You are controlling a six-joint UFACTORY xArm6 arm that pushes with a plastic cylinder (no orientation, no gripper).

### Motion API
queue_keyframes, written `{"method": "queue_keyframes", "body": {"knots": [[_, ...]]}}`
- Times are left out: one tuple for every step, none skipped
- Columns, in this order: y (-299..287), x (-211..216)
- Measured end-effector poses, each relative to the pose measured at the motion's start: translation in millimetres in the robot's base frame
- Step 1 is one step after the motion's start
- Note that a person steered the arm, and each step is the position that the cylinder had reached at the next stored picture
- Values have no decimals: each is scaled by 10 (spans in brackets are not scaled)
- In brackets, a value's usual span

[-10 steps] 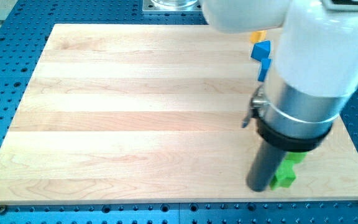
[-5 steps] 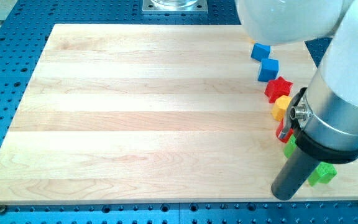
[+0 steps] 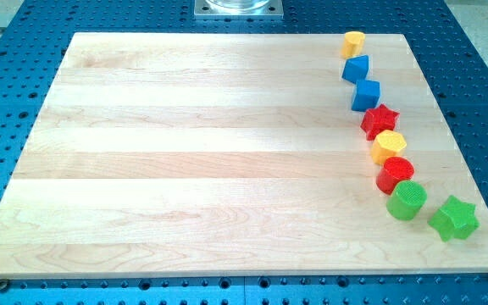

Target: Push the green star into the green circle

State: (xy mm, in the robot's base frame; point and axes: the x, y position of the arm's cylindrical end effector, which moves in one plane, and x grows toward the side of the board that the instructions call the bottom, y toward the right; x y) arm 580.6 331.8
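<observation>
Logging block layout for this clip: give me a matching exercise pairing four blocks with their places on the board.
Blocks:
1. green star block
2. green round block
3. red star block
4. yellow round block

Places:
A. top of the row, near the board's far edge
B. just left of the green star, a small gap apart
C. below the two blue blocks
D. nearest the view's bottom right corner

Pairs: 1-D, 2-B, 3-C, 4-A. My tip does not show.

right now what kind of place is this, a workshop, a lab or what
Most likely a robotics lab bench. A pale wooden board lies on a blue metal table drilled with a grid of holes, and small coloured blocks such as the green star and green circle sit on it. My tip is out of view.
</observation>
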Motion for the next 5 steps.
{"method": "queue_keyframes", "body": {"knots": [[-372,-27],[-715,62],[-1000,145],[-598,-16],[-828,18]]}}
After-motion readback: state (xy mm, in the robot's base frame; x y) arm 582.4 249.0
